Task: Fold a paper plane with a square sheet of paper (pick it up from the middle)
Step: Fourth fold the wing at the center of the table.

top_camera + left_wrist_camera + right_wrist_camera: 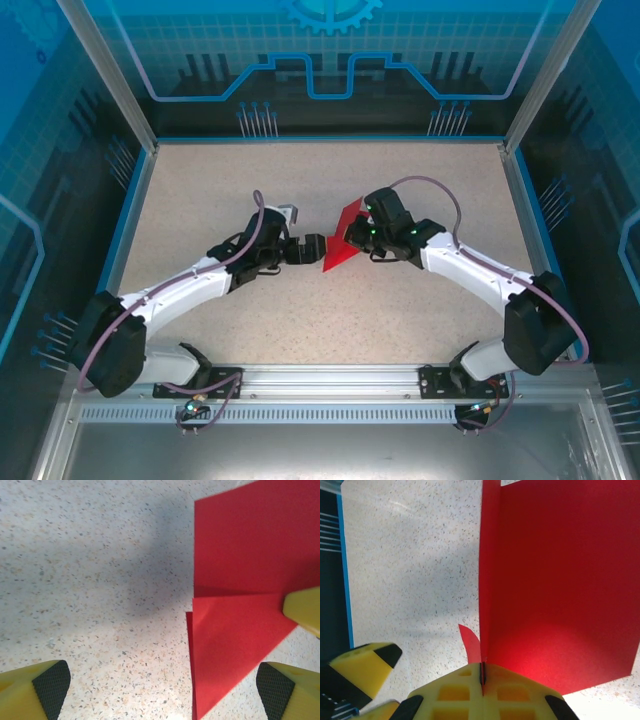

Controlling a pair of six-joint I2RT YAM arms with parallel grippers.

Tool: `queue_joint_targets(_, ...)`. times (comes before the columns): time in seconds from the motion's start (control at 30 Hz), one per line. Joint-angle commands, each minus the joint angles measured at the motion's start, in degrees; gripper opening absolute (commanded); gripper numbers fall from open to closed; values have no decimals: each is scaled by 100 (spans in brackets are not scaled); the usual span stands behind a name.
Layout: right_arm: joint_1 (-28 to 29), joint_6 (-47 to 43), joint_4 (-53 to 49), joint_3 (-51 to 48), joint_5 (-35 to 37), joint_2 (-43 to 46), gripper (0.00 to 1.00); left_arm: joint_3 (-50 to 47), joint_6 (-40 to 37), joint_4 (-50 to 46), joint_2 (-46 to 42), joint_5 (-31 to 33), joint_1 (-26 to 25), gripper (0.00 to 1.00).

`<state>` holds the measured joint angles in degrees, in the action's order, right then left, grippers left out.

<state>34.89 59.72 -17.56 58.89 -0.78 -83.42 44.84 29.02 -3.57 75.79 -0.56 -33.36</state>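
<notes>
Thin bright red square sheet of paper [343, 243], partly folded, is held up above the centre of the speckled beige desk [200, 200], between the two arms.

Right fingers [360, 235] are pressed together, pinching the sheet's doubled edge. In the right wrist view that edge runs straight out from the closed tips [475, 687], and the sheet [560, 580] spreads to one side.

Left fingers [312, 249] are spread wide and hold nothing, just beside the sheet. In the left wrist view the black pads [50, 690] sit well above the desk, and a triangular flap overlaps the sheet's [240, 550] lower part.
</notes>
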Motion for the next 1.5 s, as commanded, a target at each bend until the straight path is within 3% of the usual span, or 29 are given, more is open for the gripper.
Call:
queue_joint_targets(0.0, 59, 564, -273, -37, 272, -330, 0, -385, -708, 926, -12, -555, -45, 99)
queue_joint_targets(0.33, 78, 1595, -398, -104, 149, -860, 0, -913, -2372, 2590, 681, -926, -489, 93)
queue_joint_targets(0.47, 45, 1903, -888, 61, 79, -1049, 0, -944, -2561, 3055, 1174, -955, -578, 88)
queue_joint_targets(0.6, -24, 2036, -896, 63, -192, -1154, 0, -1117, -2931, 3858, 1572, -1007, -653, 84)
queue_joint_targets(0.73, -95, 2116, -876, 69, -471, -1212, 0, -993, -3376, 4032, 1990, -1039, -671, 76)
queue_joint_targets(1.2, -347, 2203, -949, 65, -916, -1239, 0, -1304, -3732, 4931, 2511, -1166, -679, 53)
queue_joint_targets(1.47, -399, 2218, -951, 60, -1028, -1260, 0, -1329, -3867, 4954, 2558, -1027, -675, 42)
